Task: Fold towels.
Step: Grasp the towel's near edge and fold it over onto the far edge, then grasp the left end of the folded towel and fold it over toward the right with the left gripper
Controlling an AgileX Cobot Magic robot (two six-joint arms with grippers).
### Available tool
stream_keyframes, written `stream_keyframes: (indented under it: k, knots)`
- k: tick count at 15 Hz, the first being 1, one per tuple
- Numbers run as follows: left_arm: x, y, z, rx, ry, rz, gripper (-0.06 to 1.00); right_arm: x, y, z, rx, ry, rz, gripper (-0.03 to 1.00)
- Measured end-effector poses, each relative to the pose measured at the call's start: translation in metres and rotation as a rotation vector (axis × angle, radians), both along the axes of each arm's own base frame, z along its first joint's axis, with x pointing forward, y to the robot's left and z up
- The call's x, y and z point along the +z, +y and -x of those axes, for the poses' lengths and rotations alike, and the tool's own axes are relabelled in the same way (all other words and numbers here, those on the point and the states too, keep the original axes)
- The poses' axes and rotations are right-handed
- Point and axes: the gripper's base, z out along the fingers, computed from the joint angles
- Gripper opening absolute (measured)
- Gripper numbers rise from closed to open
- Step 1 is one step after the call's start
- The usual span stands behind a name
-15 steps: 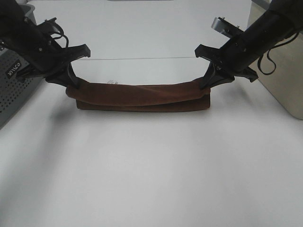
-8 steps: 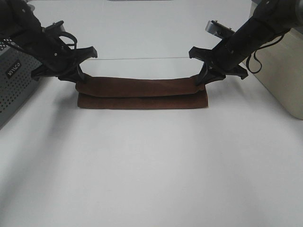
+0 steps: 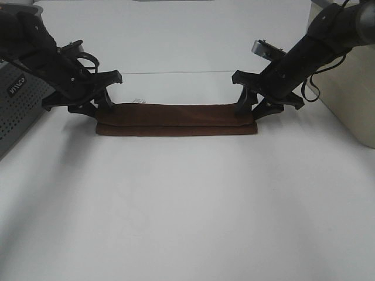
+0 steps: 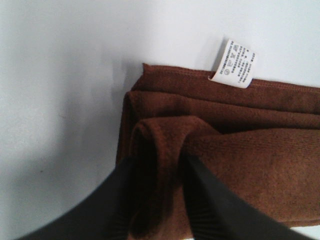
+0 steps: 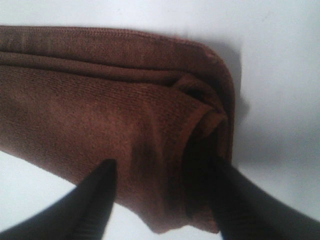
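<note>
**Position.** The towel lies on the counter as a long, narrow folded band. It runs parallel to the far edge, in the far half, about midway between the left and right edges. At least two layers are stacked, and the upper one sits slightly back from the lower one's near edge. The white tag sticks out of the far hem near the left end.

**Claws.** The left claw is narrow, pinching a raised ridge of the top layer at the left end. Cloth fills the gap between its fingers. The right claw sits over the right end with its fingers further apart and the bunched corner fold between them. Whether they press the cloth cannot be told.

**Handling, as judged.** The towel is terry cloth: soft, limp and light, with no stiffness of its own. It puckers wherever it is pinched and would sag between two holds. The pile gives good friction, so slipping looks unlikely. The greater risk is catching one layer only and peeling the stack apart.

**Where to take hold.** The two short ends are the best places, gripped through all layers at the corners and with both ends at matching height. The tag is not a handle.

**Surroundings.** A grey perforated case stands at the left edge and a beige box at the right edge, both apart from the towel.
</note>
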Motion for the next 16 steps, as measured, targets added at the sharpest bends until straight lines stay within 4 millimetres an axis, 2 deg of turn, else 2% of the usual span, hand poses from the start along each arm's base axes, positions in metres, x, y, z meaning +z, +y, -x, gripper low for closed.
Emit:
stream_keyframes:
  k: [1, 2, 4, 9, 13, 15, 16]
  knots:
    - [0.000, 0.000, 0.001, -0.002, 0.009, 0.001, 0.62, 0.001, 0.000, 0.000, -0.001, 0.002, 0.001, 0.70]
    - [-0.001, 0.000, 0.002, 0.003, 0.025, 0.006, 0.70, 0.005, 0.000, 0.000, 0.000, -0.001, 0.006, 0.80]
    - [-0.001, 0.000, 0.002, 0.005, 0.033, 0.008, 0.75, 0.013, -0.002, 0.001, 0.008, -0.007, 0.020, 0.86]
    - [-0.002, -0.001, -0.001, 0.030, 0.010, 0.023, 0.76, 0.022, -0.002, 0.001, 0.003, -0.023, 0.025, 0.87]
    - [-0.017, -0.002, 0.000, 0.036, 0.051, 0.035, 0.76, 0.022, -0.002, 0.001, 0.000, -0.022, 0.025, 0.87]
    - [-0.019, -0.005, -0.001, 0.039, 0.048, 0.064, 0.72, 0.022, -0.002, 0.001, 0.000, -0.022, 0.025, 0.87]
    - [-0.020, -0.006, -0.002, 0.039, 0.046, 0.074, 0.66, 0.022, -0.002, 0.001, 0.000, -0.022, 0.024, 0.87]
